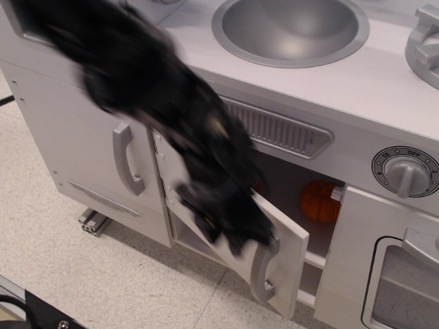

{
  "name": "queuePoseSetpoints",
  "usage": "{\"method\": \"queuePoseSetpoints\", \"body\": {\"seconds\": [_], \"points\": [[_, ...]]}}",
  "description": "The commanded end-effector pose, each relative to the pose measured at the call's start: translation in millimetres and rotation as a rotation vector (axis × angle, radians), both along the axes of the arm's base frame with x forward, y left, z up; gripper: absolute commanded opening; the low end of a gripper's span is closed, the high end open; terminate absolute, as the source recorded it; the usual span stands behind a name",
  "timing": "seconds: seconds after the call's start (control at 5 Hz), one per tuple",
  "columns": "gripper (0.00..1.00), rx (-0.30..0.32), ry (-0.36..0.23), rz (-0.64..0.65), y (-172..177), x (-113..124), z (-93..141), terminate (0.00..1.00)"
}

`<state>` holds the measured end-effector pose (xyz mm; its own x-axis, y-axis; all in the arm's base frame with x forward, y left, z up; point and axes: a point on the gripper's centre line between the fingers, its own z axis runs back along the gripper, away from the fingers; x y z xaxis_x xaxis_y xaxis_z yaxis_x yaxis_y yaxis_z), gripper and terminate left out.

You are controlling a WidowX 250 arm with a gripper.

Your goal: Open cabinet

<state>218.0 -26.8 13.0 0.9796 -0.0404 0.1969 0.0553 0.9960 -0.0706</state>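
Nearest the camera: the free edge of the cabinet door (288, 257), swung out toward the viewer and hinged on its left side beside the tall narrow door (82, 137). The grey loop handle (262, 271) sits on the door's outer face near that free edge, long axis running roughly down the door, slightly tilted in this view. My gripper (236, 229) is a motion-blurred black mass just above and left of the handle, touching or nearly touching its upper end; the blur hides the fingertips, so I cannot tell whether they are spread, pressed together, or pinching the handle. Key relation: handle lies just below-right of my gripper, and the door's swing arc runs outward and left about the left-side hinges. Judgement: door is partly open, not yet fully; any further pull should follow that arc, not a straight line, or the grip may slip off the handle. Behind the door: white interior compartment, an orange pumpkin (320, 201) on the upper shelf. Farther back: vent grille (281, 130), the timer knob (407, 173), then the sink basin (291, 27) on the counter.
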Motion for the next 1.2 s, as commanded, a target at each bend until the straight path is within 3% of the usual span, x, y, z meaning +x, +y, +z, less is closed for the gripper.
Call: {"method": "queuePoseSetpoints", "body": {"seconds": [0.0,0.2,0.4,1.0], "points": [[1.00,-0.101,-0.032,0.044,7.0,-0.7,86.8,0.00],[1.00,-0.077,-0.098,0.084,-9.1,19.3,85.8,0.00],[1.00,-0.055,-0.143,0.076,-23.8,38.9,70.1,0.00],[1.00,-0.044,-0.179,0.020,-56.6,71.0,31.2,0.00]]}}
